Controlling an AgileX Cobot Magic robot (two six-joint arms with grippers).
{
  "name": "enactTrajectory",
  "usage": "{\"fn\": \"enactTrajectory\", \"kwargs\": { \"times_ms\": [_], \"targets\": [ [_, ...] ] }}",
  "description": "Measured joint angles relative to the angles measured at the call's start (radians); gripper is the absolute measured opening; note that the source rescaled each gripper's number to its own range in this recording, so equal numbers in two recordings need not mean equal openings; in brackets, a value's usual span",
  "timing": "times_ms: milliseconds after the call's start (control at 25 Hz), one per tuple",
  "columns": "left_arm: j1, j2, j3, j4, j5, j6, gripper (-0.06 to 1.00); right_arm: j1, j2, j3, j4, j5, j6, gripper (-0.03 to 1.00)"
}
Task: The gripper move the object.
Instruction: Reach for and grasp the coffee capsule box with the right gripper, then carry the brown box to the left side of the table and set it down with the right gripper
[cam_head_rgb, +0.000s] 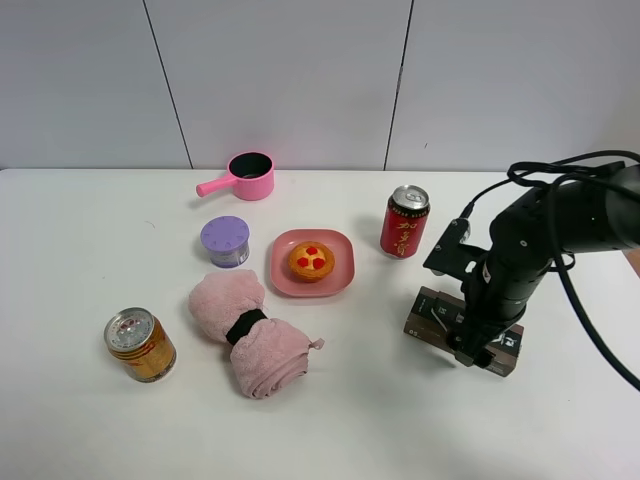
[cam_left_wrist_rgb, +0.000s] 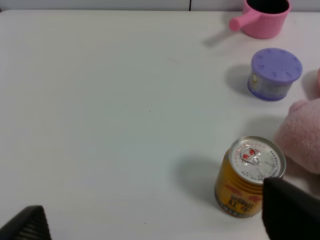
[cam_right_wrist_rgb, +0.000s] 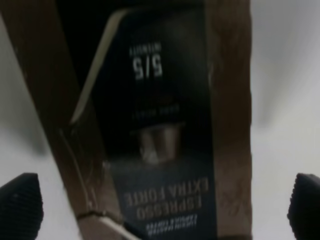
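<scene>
A white surface (cam_head_rgb: 90, 250) carries everything here. My black right arm (cam_head_rgb: 560, 225) reaches down over its right side, above a long, flat, dark brown espresso carton (cam_head_rgb: 424, 312) that lies on the surface just in front of the red can (cam_head_rgb: 404, 222). My right hand (cam_head_rgb: 468, 348) hovers low over the middle of the carton. In the wrist view its two fingertips stand wide apart, one off each long edge, with the printed face reading "ESPRESSO EXTRA FORTE" between them, and it grips nothing. I cannot tell how close the tips are to the surface.

My left hand (cam_left_wrist_rgb: 159, 217) hangs over bare surface on the other side, also spread wide and empty, with the gold can (cam_head_rgb: 140, 345) just beside one fingertip.

Next in size are a rolled pink towel (cam_head_rgb: 245, 335) bound with a black band, and a pink plate (cam_head_rgb: 345, 275) holding a small tart (cam_head_rgb: 311, 260). A pink saucepan (cam_head_rgb: 250, 177) sits toward the back, and a lidded purple tub (cam_head_rgb: 226, 242) stands near the towel. All of these are well apart from the carton.

I judge the carton to be thin card, so it should be light and fairly stiff along its length but easy to dent across its width. The glossy print is probably slick. The best hold looks to be across the short width at mid-length, so neither end droops or swings. The squeeze should be firm enough to stop it sliding but not so hard that the walls buckle.
</scene>
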Motion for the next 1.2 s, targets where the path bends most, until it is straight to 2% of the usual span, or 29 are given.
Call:
{"fn": "enactTrajectory", "kwargs": {
  "times_ms": [280, 320, 360, 400, 440, 480, 720, 960, 1080, 1200],
  "targets": [
    [0.0, 0.0, 0.0, 0.0, 0.0, 0.0, 1.0, 0.0, 0.058, 0.0, -0.003, -0.032, 0.0, 0.99],
    [0.0, 0.0, 0.0, 0.0, 0.0, 0.0, 1.0, 0.0, 0.059, 0.0, -0.001, -0.032, 0.0, 0.94],
    [0.0, 0.0, 0.0, 0.0, 0.0, 0.0, 1.0, 0.0, 0.059, 0.0, 0.003, -0.033, 0.0, 0.79],
    [0.0, 0.0, 0.0, 0.0, 0.0, 0.0, 1.0, 0.0, 0.059, 0.0, 0.014, -0.035, 0.0, 0.31],
    [0.0, 0.0, 0.0, 0.0, 0.0, 0.0, 1.0, 0.0, 0.059, 0.0, 0.017, -0.034, 0.0, 0.03],
    [0.0, 0.0, 0.0, 0.0, 0.0, 0.0, 1.0, 0.0, 0.059, 0.0, 0.021, -0.033, 0.0, 0.0],
    [0.0, 0.0, 0.0, 0.0, 0.0, 0.0, 1.0, 0.0, 0.023, -0.009, 0.018, -0.004, 0.0, 0.0],
    [0.0, 0.0, 0.0, 0.0, 0.0, 0.0, 1.0, 0.0, -0.175, -0.161, 0.023, 0.198, -0.001, 0.0],
    [0.0, 0.0, 0.0, 0.0, 0.0, 0.0, 1.0, 0.004, -0.25, -0.283, 0.098, 0.341, -0.003, 0.0],
    [0.0, 0.0, 0.0, 0.0, 0.0, 0.0, 1.0, 0.046, -0.266, -0.408, 0.168, 0.43, -0.007, 0.0]
  ]
}}
